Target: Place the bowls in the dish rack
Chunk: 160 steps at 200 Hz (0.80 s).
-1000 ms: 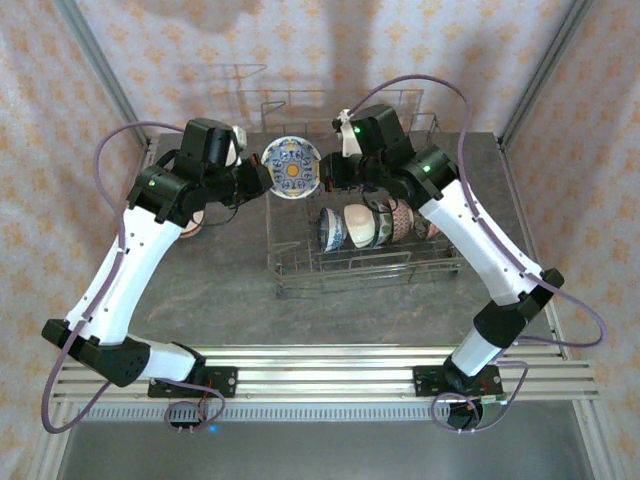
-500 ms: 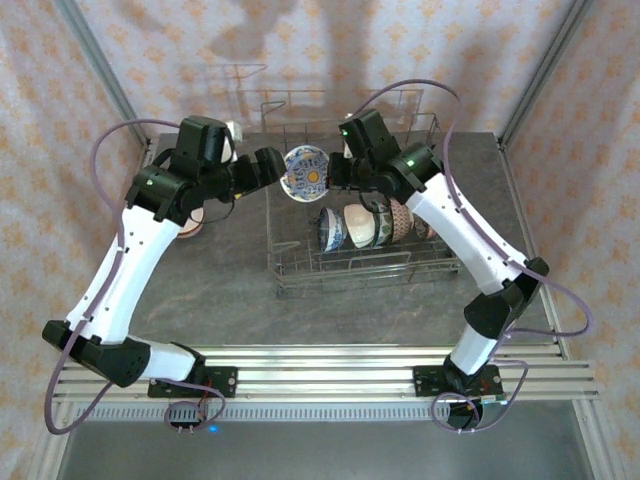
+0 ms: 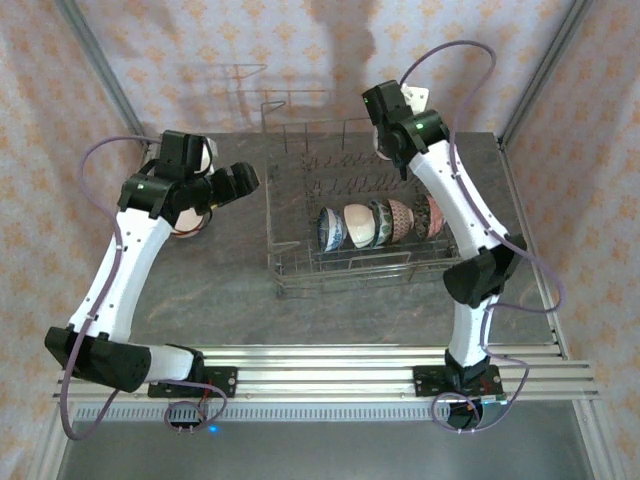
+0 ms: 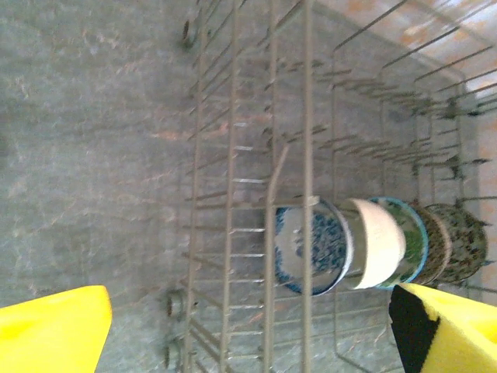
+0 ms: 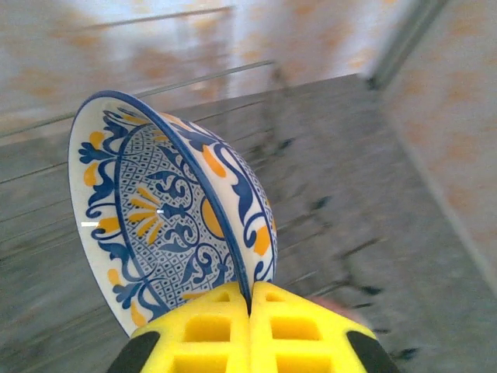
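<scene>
My right gripper (image 5: 250,295) is shut on the rim of a blue, white and orange patterned bowl (image 5: 155,210), held on edge in the air. From above, that gripper (image 3: 384,138) hangs over the back of the dish rack (image 3: 350,268), a grey wire basket. Several bowls stand on edge in a row in the rack's front right part, starting with a blue-white one (image 3: 330,228) (image 4: 311,247) and a white one (image 4: 377,241). My left gripper (image 3: 240,180) (image 4: 248,334) is open and empty, just left of the rack.
A brownish bowl (image 3: 186,228) lies on the grey table (image 3: 200,290) under my left arm. The rack's upright tines (image 3: 350,185) fill its back half. Patterned walls and metal posts close in the table at the back and sides.
My left gripper opened, let go of the patterned bowl and drew back to the left. My right gripper kept the bowl and moved it toward the back of the rack.
</scene>
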Each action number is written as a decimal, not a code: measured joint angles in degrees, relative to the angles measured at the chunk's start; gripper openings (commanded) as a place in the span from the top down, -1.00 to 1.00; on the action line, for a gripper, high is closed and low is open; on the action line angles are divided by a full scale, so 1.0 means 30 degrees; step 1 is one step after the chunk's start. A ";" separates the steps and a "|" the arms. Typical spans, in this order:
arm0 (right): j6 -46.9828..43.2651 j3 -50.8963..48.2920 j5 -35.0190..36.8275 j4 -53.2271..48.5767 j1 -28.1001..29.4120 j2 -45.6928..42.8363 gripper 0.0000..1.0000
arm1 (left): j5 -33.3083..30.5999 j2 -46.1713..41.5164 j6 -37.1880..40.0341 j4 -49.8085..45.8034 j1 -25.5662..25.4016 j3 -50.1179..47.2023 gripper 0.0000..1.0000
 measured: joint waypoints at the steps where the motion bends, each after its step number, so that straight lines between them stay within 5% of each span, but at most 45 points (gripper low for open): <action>1: -0.0073 0.0051 0.0160 -0.0051 -0.0066 0.0102 1.00 | 0.0000 0.0000 0.0000 0.0000 0.0015 -0.0029 -0.87; 65: -0.2433 0.0882 0.5005 -0.0984 -0.1763 0.3636 1.00 | -0.0153 -0.0962 0.0481 0.0007 0.0831 -0.2004 -0.87; 160: -0.4146 0.3104 0.6149 -0.1071 -0.2040 0.6237 1.00 | -0.0204 -0.1399 0.0627 0.0007 0.0962 -0.3264 -0.86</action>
